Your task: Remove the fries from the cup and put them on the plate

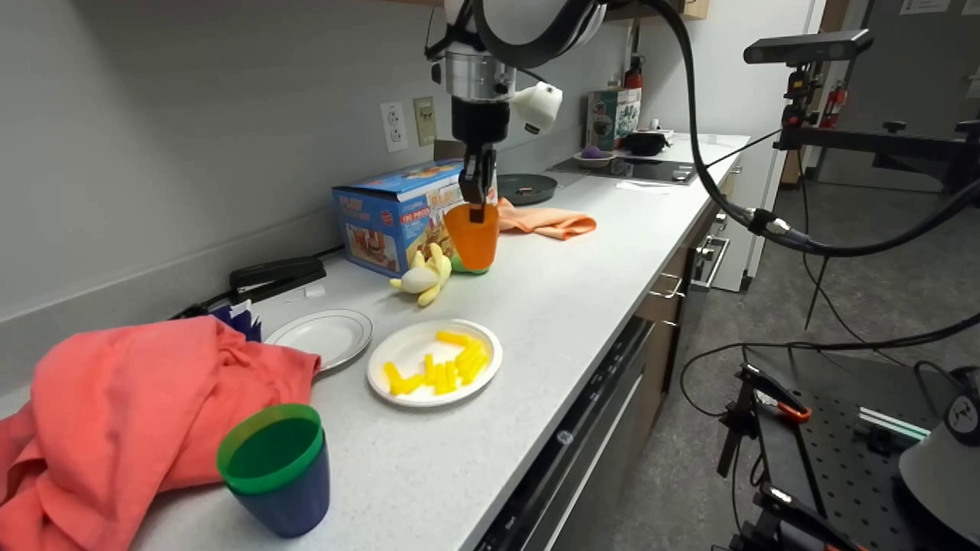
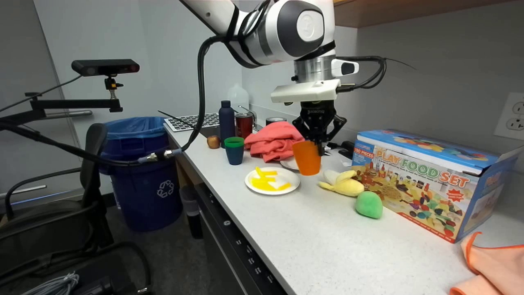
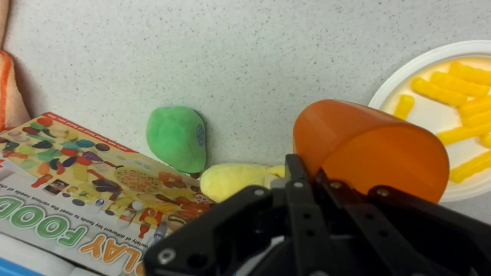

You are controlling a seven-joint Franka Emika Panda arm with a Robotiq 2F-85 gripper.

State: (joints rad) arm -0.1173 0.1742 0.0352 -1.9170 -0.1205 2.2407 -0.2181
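Note:
My gripper [image 1: 477, 205] is shut on the wall of the orange cup [image 1: 471, 239] and holds it above the counter. One finger is inside the cup and one outside, as the wrist view shows at the gripper [image 3: 308, 170]. The cup [image 3: 379, 153] is tilted in the wrist view; no fries show in the visible part of its inside. In an exterior view, the cup [image 2: 307, 159] hangs right of the plate [image 2: 281, 177]. The yellow fries [image 1: 471, 360] lie spread on the white plate [image 1: 409, 350]. The fries [image 3: 441, 92] also show in the wrist view, partly cut off.
A yellowish plush banana [image 2: 346, 185] and a green plush [image 2: 369, 205] lie near the cup, beside the play food box [image 2: 417, 180]. A second white dish [image 1: 329, 338], a green cup [image 1: 276, 459], a red cloth [image 1: 153, 405] and an orange cloth [image 1: 547, 222] are on the counter.

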